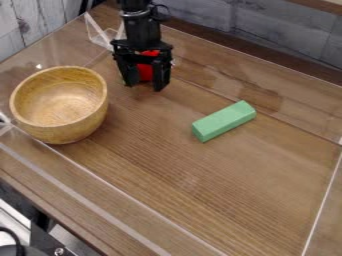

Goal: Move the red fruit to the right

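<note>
Wooden table (pixel 187 180); 1 hand (pixel 143 75) over red fruit (pixel 151 59); grip unclear.

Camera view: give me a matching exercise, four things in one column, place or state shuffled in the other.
Things:
1. wooden bowl
2. green block
3. red fruit
4. gripper

Places or states:
A. lying on the table at the right of the picture, set at a slant
B. mostly hidden, with only parts of it showing around the fingers
C. at the left of the picture, nothing visible inside
D. down over the red fruit, near the top of the picture

Pairs: 1-C, 2-A, 3-B, 4-D
</note>
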`<state>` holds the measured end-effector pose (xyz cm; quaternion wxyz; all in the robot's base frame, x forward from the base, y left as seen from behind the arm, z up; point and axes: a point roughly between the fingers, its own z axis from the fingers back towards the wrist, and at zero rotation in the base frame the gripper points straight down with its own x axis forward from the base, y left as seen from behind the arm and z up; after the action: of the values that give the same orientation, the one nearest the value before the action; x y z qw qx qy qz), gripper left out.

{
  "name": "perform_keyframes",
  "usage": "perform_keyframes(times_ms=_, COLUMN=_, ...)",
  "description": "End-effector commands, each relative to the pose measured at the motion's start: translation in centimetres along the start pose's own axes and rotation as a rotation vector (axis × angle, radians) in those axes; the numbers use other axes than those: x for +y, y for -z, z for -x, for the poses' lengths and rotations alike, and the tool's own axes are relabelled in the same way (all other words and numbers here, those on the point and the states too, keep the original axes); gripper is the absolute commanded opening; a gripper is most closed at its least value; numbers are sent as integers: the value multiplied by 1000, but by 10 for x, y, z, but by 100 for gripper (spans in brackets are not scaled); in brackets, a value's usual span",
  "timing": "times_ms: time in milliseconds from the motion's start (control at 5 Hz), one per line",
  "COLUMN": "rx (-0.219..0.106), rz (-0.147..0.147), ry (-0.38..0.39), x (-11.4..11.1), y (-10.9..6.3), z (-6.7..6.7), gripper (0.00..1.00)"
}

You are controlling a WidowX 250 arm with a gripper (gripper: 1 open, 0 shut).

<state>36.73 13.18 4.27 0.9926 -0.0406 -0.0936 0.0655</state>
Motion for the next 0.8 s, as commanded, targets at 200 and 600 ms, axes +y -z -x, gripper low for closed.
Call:
perform_keyframes(times_ms=200, rx=-96, rz=-22, ry=0, x=2, y=-33, z=-13, gripper=100)
perform_keyframes(times_ms=600, rx=-114, rz=-25, ry=-3, x=1, y=-39, z=-15, gripper=100)
